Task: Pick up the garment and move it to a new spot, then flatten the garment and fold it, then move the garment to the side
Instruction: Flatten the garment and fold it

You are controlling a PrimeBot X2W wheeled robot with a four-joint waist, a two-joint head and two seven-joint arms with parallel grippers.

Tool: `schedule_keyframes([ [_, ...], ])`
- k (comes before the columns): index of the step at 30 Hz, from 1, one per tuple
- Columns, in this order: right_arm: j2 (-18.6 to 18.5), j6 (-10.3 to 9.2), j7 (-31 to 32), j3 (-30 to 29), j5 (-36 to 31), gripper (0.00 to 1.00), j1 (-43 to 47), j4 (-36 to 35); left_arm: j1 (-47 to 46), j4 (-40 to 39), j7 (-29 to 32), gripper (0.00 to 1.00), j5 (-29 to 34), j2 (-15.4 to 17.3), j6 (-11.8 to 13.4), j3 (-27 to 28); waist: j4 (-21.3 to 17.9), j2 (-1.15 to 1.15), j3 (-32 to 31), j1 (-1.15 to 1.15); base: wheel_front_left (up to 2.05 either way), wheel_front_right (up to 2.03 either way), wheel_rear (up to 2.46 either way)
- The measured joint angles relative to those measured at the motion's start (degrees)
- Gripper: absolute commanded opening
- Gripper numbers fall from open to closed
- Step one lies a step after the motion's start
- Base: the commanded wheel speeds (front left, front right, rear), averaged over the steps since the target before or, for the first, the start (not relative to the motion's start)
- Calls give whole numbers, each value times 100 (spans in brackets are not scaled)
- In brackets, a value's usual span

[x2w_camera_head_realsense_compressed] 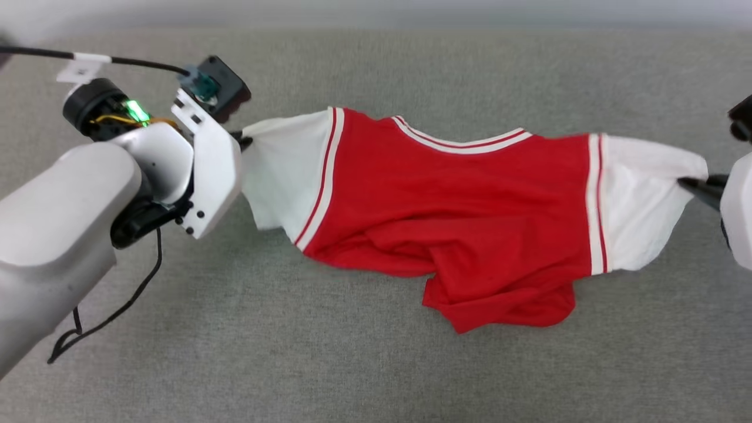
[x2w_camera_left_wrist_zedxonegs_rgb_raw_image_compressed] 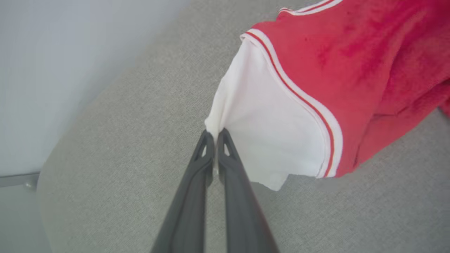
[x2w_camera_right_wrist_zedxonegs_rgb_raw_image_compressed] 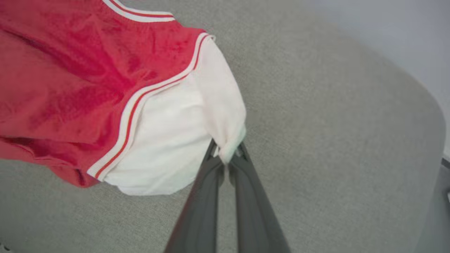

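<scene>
The garment (x2w_camera_head_realsense_compressed: 458,211) is a red jersey with white short sleeves trimmed in thin red stripes, stretched left to right over the grey surface, its lower body bunched and wrinkled. My left gripper (x2w_camera_head_realsense_compressed: 244,140) is shut on the tip of the garment's left white sleeve (x2w_camera_left_wrist_zedxonegs_rgb_raw_image_compressed: 267,137); the left wrist view has my left gripper (x2w_camera_left_wrist_zedxonegs_rgb_raw_image_compressed: 215,135) with both dark fingers pinched together on the cloth. My right gripper (x2w_camera_head_realsense_compressed: 693,187) is shut on the end of the right white sleeve (x2w_camera_right_wrist_zedxonegs_rgb_raw_image_compressed: 175,140). In the right wrist view my right gripper (x2w_camera_right_wrist_zedxonegs_rgb_raw_image_compressed: 226,151) has cloth bunched between its fingertips.
A grey fabric-covered surface (x2w_camera_head_realsense_compressed: 294,352) lies under everything. A black cable (x2w_camera_head_realsense_compressed: 111,305) hangs from my left arm near the lower left. A pale wall (x2w_camera_left_wrist_zedxonegs_rgb_raw_image_compressed: 52,70) stands beyond the surface's rounded far edge.
</scene>
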Motion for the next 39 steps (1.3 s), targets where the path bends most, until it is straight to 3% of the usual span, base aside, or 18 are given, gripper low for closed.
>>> schedule_keyframes([
  [11,-224,0,-955,-75,62,0,-432,-141,-231,49,-661,0,145,67,75,300,-122,0,-981,0,0,0,0],
  [18,-193,0,-1233,-199,-70,0,-1098,-37,-770,250,-1094,0,435,-62,199,525,-157,0,-1207,0,0,0,0],
  [31,309,0,-1597,-131,-1073,0,-3324,798,-2409,1165,-1907,0,1187,-716,333,854,-187,0,-499,0,0,0,0],
  [39,691,1,-1995,-73,-1706,0,-4874,1519,-3704,1681,-2358,0,1552,-823,346,1124,-209,0,301,0,0,0,0],
])
